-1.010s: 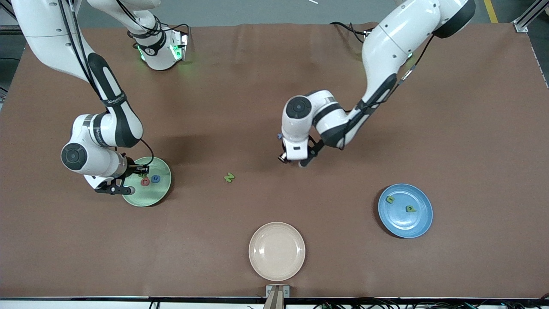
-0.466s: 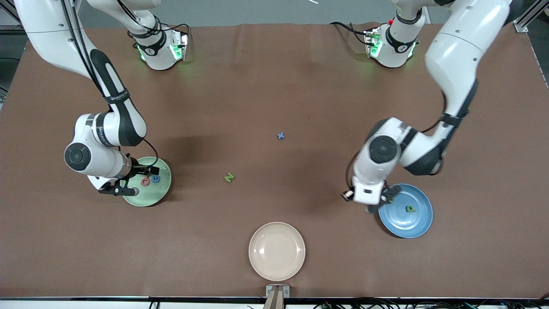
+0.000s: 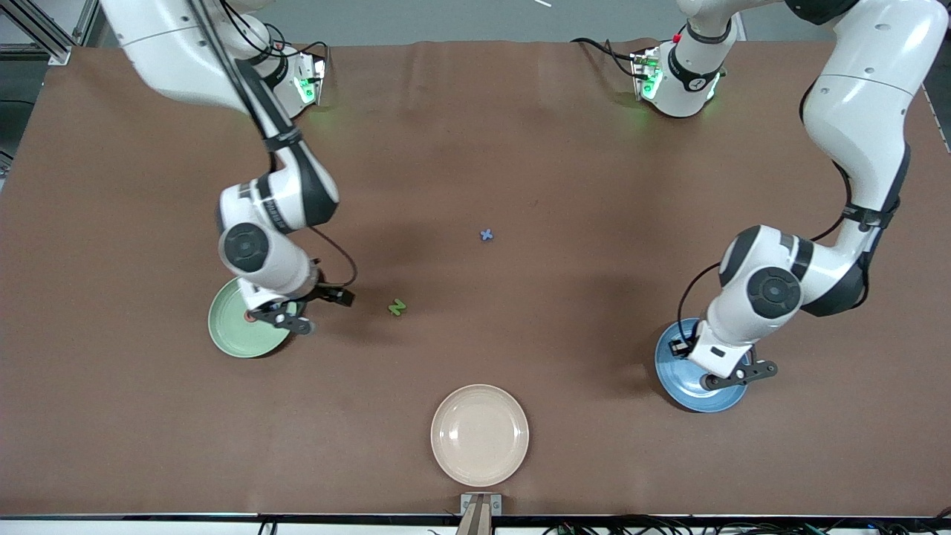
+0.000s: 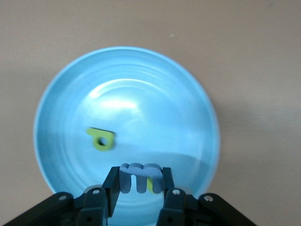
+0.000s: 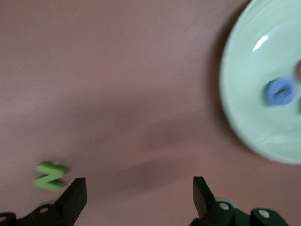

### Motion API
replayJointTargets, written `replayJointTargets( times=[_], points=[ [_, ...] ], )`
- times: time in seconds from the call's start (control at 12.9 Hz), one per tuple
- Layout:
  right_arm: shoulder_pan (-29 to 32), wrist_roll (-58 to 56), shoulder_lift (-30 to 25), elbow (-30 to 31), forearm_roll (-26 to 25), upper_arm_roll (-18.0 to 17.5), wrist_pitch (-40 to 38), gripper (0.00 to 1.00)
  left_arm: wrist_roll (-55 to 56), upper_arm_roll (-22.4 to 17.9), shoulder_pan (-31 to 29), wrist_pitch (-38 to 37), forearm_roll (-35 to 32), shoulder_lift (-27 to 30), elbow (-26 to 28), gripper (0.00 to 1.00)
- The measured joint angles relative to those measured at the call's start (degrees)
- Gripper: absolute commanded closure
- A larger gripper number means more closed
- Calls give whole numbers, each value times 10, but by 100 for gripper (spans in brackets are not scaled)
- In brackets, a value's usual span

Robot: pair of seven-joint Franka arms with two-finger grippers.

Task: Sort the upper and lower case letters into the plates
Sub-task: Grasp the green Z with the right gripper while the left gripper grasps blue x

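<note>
Left gripper (image 4: 139,183) is hanging right over the blue plate (image 4: 141,94), clamped on a blue-grey letter m (image 4: 139,176) pinched between its two fingers (image 4: 111,188). There's a bit of yellow-green showing just beside the m, but I can't tell what it is. Also in that plate: a yellow-green letter (image 4: 101,139) with a round hole, lying flat on the plate floor, apart from the held m.

Right gripper (image 5: 136,195) has its fingers spread wide with nothing between them, over bare tabletop just off the edge of the mint green plate (image 5: 249,84). Taking that green plate as the landmark: a blue ring-shaped letter (image 5: 280,91) sits inside it with something reddish (image 5: 298,69) just beside it, mostly cut off. The green letter N (image 3: 397,307) lies on the table near the plate, toward the left arm's end. A small blue x (image 3: 487,235) is well apart from the plate, farther from the front camera than the N. The cream plate (image 3: 480,435) is nearer the front camera, between the green and blue plates.
</note>
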State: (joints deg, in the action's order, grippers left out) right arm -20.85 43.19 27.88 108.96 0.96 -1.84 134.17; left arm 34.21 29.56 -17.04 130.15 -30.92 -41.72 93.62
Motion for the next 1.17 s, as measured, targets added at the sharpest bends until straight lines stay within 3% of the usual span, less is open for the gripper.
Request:
replayJointTargets(
  times=[0.23,0.47,0.62,0.93,1.17],
  points=[
    [-41,138,35,-13,0,1,49,0,-52,0,-21,15,0,-16,1,0],
    [-73,247,84,-66,-1,1,57,3,-44,19,-21,15,0,-16,6,0],
    [-91,275,110,-93,-2,2,61,12,2,55,-20,15,0,-13,20,0],
    [-95,281,118,-100,-17,10,64,17,156,129,-13,15,0,-4,70,0],
    [-94,281,118,-100,-34,14,63,27,266,151,35,15,-2,-3,93,6]
  ],
)
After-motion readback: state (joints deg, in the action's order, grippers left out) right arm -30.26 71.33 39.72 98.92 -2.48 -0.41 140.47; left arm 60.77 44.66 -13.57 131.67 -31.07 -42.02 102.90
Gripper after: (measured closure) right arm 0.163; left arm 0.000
